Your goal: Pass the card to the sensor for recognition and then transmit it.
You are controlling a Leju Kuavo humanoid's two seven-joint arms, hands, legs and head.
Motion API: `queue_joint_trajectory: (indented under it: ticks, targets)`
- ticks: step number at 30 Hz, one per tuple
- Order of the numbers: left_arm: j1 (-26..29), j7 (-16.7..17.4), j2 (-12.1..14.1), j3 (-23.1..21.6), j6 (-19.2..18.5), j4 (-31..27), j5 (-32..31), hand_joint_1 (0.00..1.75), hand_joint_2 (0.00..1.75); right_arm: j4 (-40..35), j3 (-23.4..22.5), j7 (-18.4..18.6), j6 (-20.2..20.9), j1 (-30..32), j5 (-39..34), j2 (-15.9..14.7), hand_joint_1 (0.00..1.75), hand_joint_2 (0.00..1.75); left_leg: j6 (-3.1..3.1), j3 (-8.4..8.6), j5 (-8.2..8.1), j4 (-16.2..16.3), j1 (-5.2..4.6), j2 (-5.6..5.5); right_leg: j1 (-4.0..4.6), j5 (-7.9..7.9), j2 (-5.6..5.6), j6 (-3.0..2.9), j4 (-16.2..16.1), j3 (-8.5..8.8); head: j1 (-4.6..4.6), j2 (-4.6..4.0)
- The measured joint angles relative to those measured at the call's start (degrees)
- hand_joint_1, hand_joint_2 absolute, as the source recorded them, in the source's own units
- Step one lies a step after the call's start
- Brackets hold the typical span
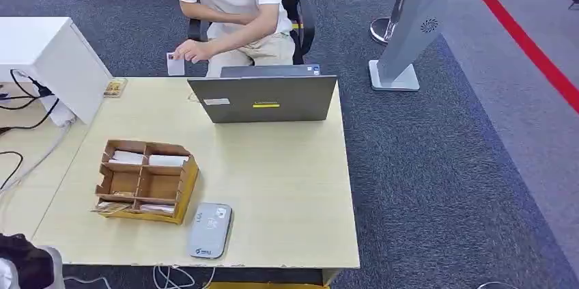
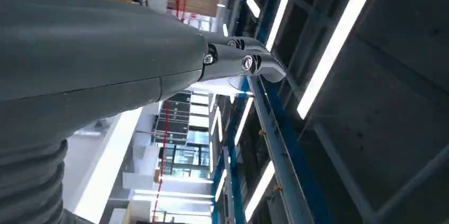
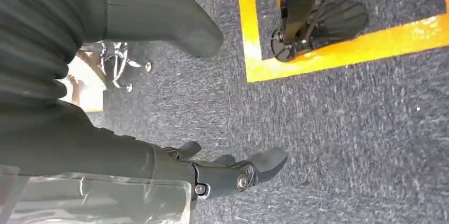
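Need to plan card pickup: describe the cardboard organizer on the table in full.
The cardboard organizer is a brown corrugated tray split into open compartments, two rows of them. It sits tilted on the pale wooden table, near its front left part, just left of the grey card reader. White cards lie in the far compartments, fewer in the near ones. No hand touches it.

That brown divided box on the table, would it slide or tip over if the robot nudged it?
The cardboard organizer looks thin-walled and holds only a few white cards, so it is probably light and would likely slide on the smooth table rather than resist. It sits low and wide, so tipping seems unlikely. Its walls look as if they might flex or crumple under a firm squeeze.
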Motion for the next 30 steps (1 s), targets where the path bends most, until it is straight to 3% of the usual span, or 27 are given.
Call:
queue_joint_trajectory:
  ticks: [4,10,18,22,25,27,30]
  targets:
    - [-5.85,4.27,4.32,-1.31,0.0,7.24,-7.48,0.0,1.75,0.0,0.94,0.79,0.37,-0.4,0.85,0.0,0.0,1.75,-0.04,0.0,0.06,0.0,0.02,0.01,0.02,0.05,0.02,-0.05,0.02,0.0,0.02,0.0]
    - [-11.24,6.77,8.5,-2.43,0.07,15.17,-11.05,0.0,1.75,0.02,1.38,0.9,0.66,-0.61,1.03,0.0,0.0,1.75,-0.04,-0.01,0.07,0.0,0.02,0.07,0.02,0.07,0.11,-0.04,0.03,-0.01,0.02,0.0]
    - [-12.62,6.9,10.33,-2.8,0.09,18.05,-11.53,0.0,1.75,0.07,1.73,0.9,0.74,-0.64,1.03,0.0,0.0,1.75,-0.04,-0.02,0.05,0.0,0.02,0.1,0.01,0.06,0.13,-0.04,0.02,-0.06,0.02,0.0]
    - [-13.41,8.9,11.1,-3.32,-0.13,19.34,-12.94,0.0,1.75,0.07,1.97,0.96,0.76,-0.65,1.44,0.0,0.0,1.75,-0.04,-0.01,0.06,0.0,0.03,0.1,0.02,0.07,0.13,-0.04,0.02,-0.06,0.0,0.0]
    - [-16.83,15.26,12.9,-4.52,-1.98,23.94,-18.56,0.0,1.75,0.09,2.38,1.83,1.16,-0.77,2.05,0.0,0.0,1.75,-0.08,0.0,0.1,0.0,0.05,0.06,0.03,0.09,0.06,-0.04,0.02,-0.17,0.02,0.0]
    - [-21.6,20.38,14.71,-5.95,-4.66,30.02,-23.5,0.0,1.75,0.09,2.62,2.38,1.38,-1.1,2.38,0.0,0.0,1.75,-0.12,-0.02,0.19,0.0,0.06,0.04,0.04,0.16,0.06,-0.07,0.02,-0.21,0.04,0.0]
    - [-31.92,29.55,18.02,-9.34,-12.86,44.29,-32.54,0.0,1.75,0.09,3.12,3.6,2.27,-1.71,3.12,0.0,0.0,1.75,-0.09,-0.06,0.31,0.0,0.12,0.07,0.09,0.31,0.11,-0.09,0.04,-0.18,0.04,0.0]
